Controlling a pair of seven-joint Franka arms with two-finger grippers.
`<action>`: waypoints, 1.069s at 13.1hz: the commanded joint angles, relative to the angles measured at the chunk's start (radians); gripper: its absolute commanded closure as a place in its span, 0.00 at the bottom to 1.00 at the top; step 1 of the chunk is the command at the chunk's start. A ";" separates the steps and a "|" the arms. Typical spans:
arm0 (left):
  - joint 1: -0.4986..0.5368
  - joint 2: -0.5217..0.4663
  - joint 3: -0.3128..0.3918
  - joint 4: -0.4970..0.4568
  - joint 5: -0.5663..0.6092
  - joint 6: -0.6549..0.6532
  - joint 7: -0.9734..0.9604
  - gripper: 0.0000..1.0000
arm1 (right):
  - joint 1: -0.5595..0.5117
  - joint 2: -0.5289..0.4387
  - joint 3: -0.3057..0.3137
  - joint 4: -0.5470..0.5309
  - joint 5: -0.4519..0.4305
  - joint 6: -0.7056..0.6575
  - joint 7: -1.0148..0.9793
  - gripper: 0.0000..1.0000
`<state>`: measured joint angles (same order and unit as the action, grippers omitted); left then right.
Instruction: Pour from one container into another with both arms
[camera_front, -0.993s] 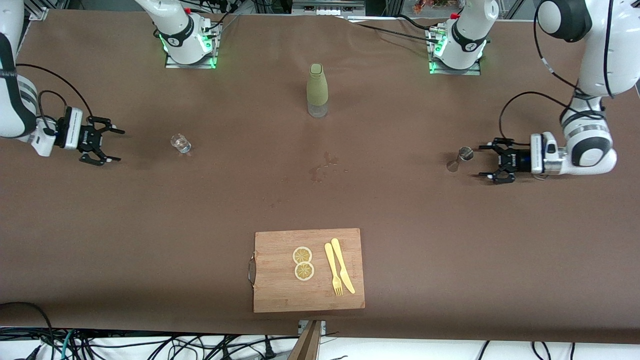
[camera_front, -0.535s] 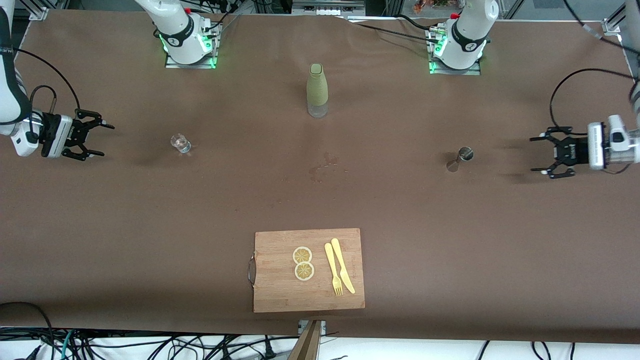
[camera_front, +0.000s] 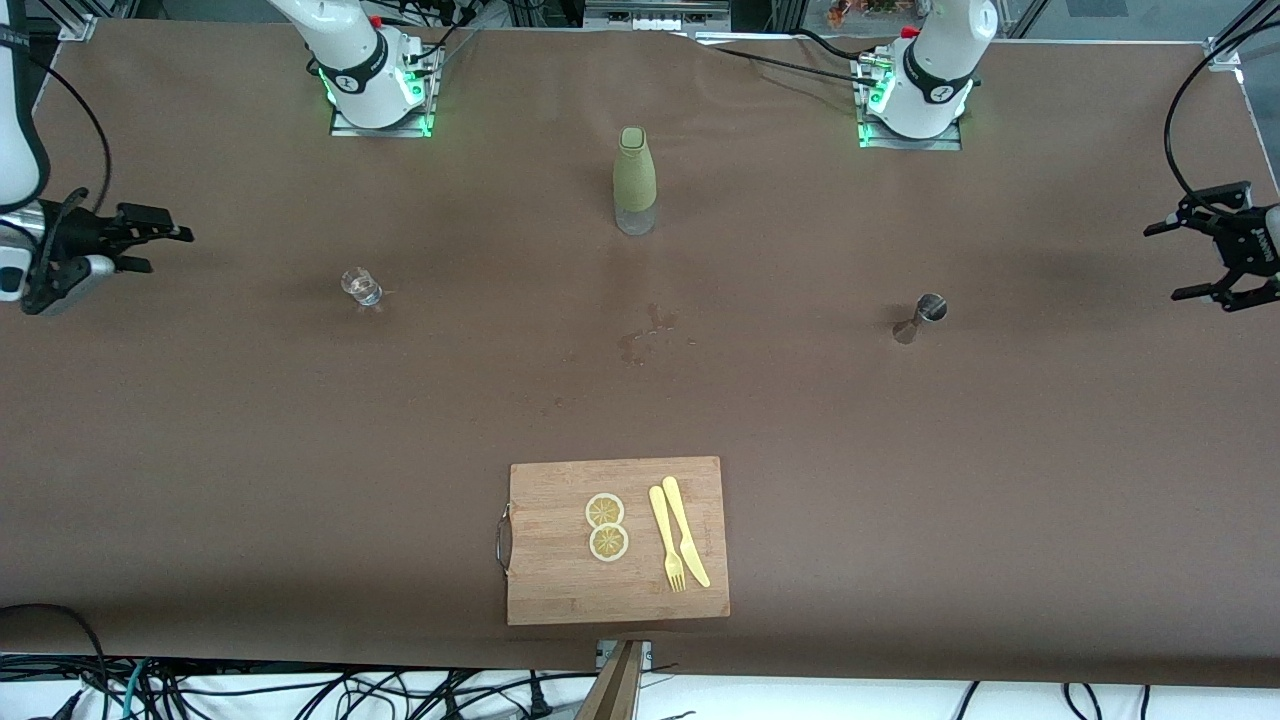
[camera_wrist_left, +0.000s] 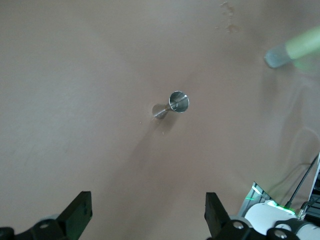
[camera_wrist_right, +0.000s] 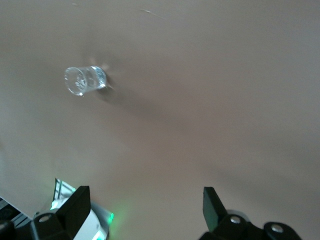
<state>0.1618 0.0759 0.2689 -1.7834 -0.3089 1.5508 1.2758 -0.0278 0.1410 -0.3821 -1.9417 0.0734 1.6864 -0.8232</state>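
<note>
Jaws spread wide on nothing at both the left gripper (camera_front: 1178, 260) and the right gripper (camera_front: 160, 250), each up over its own table end. Well ahead of the left jaws the jigger (camera_front: 925, 312), well ahead of the right the glass (camera_front: 361, 286), both upright, mouths up, long axes vertical. Fits either a reach to come or a set-down after pouring; cannot tell which, so no move named.

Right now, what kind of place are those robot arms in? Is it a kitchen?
Probably a robot lab set up like a small drinks counter, not a real kitchen. A cutting board holds lemon slices, and a bottle, glass and metal jigger stand on the brown-covered table, with loose cables along its edge.
</note>
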 joint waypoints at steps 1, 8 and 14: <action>-0.036 -0.091 -0.048 -0.002 0.127 0.011 -0.300 0.00 | 0.015 -0.007 0.060 0.168 -0.130 -0.149 0.149 0.00; -0.096 -0.149 -0.160 0.111 0.323 -0.129 -0.855 0.00 | 0.009 -0.084 0.261 0.394 -0.150 -0.277 0.482 0.00; -0.120 -0.160 -0.189 0.105 0.318 -0.062 -1.052 0.00 | -0.023 -0.175 0.293 0.245 -0.034 -0.167 0.718 0.00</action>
<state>0.0476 -0.0801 0.0742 -1.6827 -0.0119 1.4527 0.2589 -0.0273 0.0062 -0.1077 -1.6249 0.0079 1.4550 -0.1763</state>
